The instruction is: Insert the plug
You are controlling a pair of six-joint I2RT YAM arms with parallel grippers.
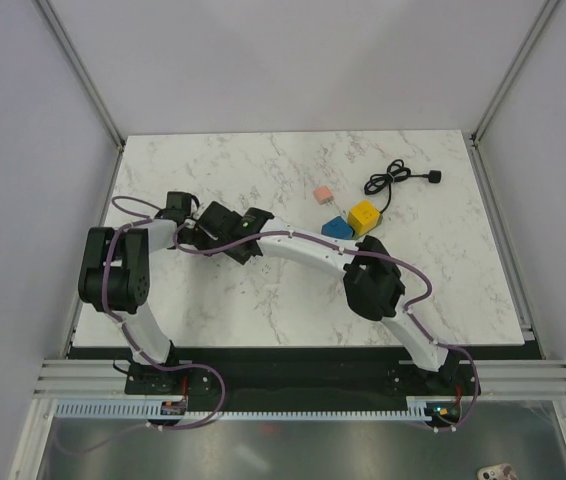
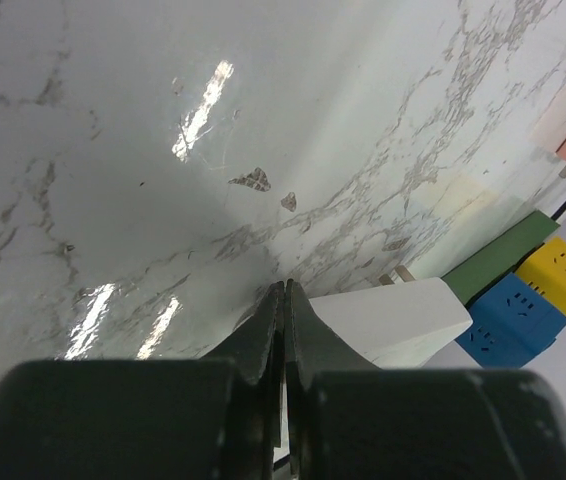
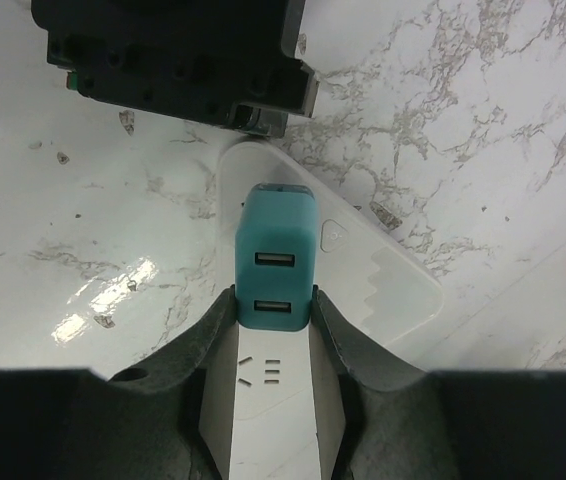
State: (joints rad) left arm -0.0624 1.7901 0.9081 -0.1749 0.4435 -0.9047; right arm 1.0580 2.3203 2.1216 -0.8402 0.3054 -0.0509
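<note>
Right wrist view: a teal box-shaped plastic plug (image 3: 275, 260), two USB ports on its upper face, is pinched at its lower sides by the right fingers (image 3: 208, 345). It stands on a white plastic power strip (image 3: 358, 265) that lies on the marble-patterned tabletop (image 3: 483, 120). A free socket face is seen on the strip between the fingers, just below the plug. Whether the pins are fully seated cannot be told, as the plug's underside is hidden.

In the left wrist view the left fingers (image 2: 268, 330) are pressed together with nothing between them, low over the tabletop just beside the strip's edge. Contact with the strip cannot be confirmed.

The step in hand is judged to be the final press. The plug should be pushed squarely along the pin axis, without tilt, until its base lies flush on the strip. The strip is best braced by the left fingers against sliding. The pinch should be released only once the plug is seated.
</note>
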